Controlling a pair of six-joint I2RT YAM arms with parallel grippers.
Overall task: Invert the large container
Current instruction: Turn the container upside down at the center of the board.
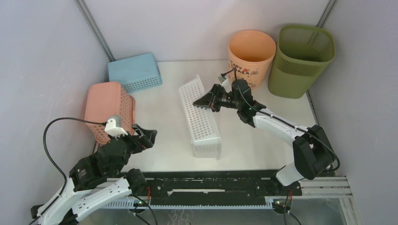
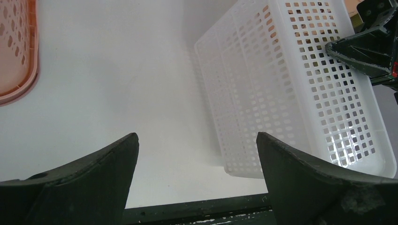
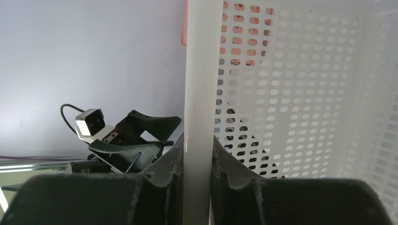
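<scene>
White plastic marks the large container (image 1: 300,70), one of five containers on the table (image 1: 159,108): one green bin, one peach bucket (image 1: 251,56), one blue basket (image 1: 134,71), one pink basket (image 1: 109,110) and one white basket (image 1: 202,122). The large container is held tilted on its side over the middle of the table. It is in the right gripper's (image 1: 205,101) jaws, held by its rim. The right gripper's jaws are closed onto the white basket's rim, which runs as a pale bar between the two fingers in the right wrist view, and the basket sits tilted. The left gripper (image 1: 146,136) has its jaws spread wide with nothing between them; the white basket lies ahead and to their right, the pink basket to their left
</scene>
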